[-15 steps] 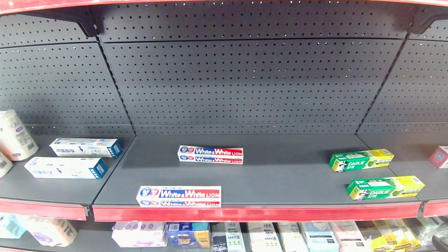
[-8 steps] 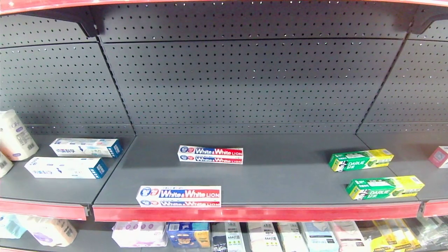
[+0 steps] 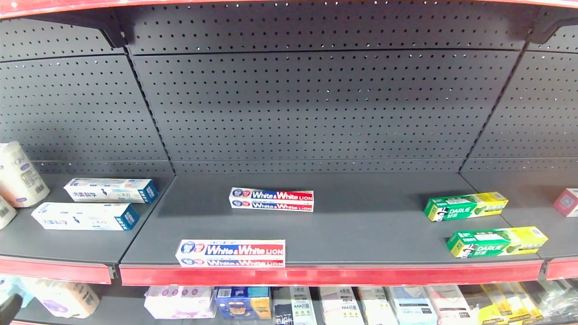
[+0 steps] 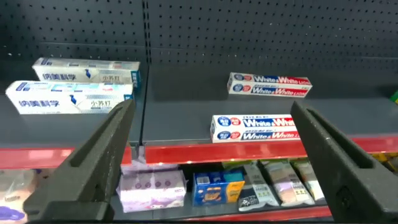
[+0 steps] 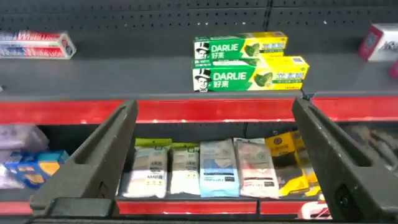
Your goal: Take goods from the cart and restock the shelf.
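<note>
The grey shelf (image 3: 361, 234) carries two red, white and blue toothpaste boxes, one at the front edge (image 3: 230, 253) and one farther back (image 3: 271, 199). At its right end lie two green and yellow boxes (image 3: 496, 241) (image 3: 465, 206). My left gripper (image 4: 212, 109) hangs open and holds nothing, in front of the shelf's edge and facing the front red and white box (image 4: 255, 127). Its dark fingertip (image 3: 10, 306) pokes into the head view's lower left corner. Lower down and before the green boxes (image 5: 249, 71), my right gripper (image 5: 214, 107) is open with nothing in it.
Two white and blue boxes (image 3: 86, 215) and white rolls (image 3: 20, 180) occupy the left bay. A pink box (image 3: 566, 201) sits in the right bay. The lower shelf (image 5: 205, 174) is packed with packets and boxes. Wide bare room lies between the red and white and the green boxes.
A dark gripper tip at the head view's lower right corner has dropped out of sight. A dark tip has come up in the lower left corner. The boxes have not moved.
</note>
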